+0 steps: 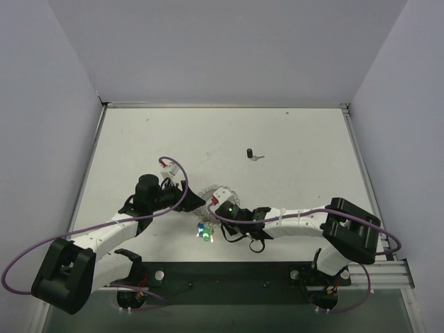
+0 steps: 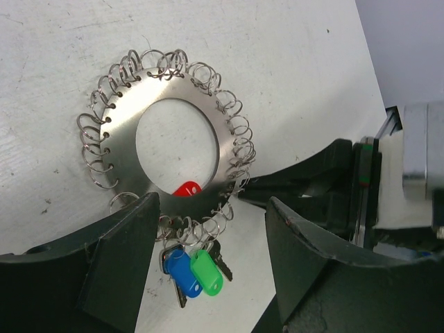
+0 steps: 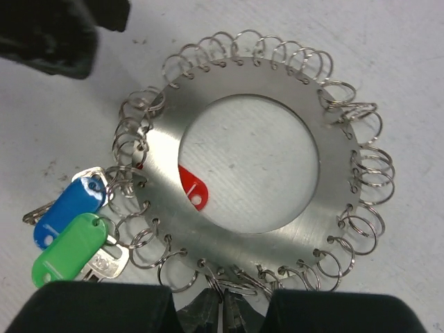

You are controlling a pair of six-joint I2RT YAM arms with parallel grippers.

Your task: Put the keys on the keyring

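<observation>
The keyring is a flat silver disc with a wide hole and many small wire loops round its rim. My right gripper is shut on loops at its near rim. A blue key and a green key hang from loops on its left side. A red key shows through the hole. My left gripper is open, its fingers in the air short of the keyring's left rim, holding nothing. A black key lies alone farther back.
The white table is walled at the back and on both sides. Both arms meet near the middle front, the left gripper and the right gripper close together round the keyring.
</observation>
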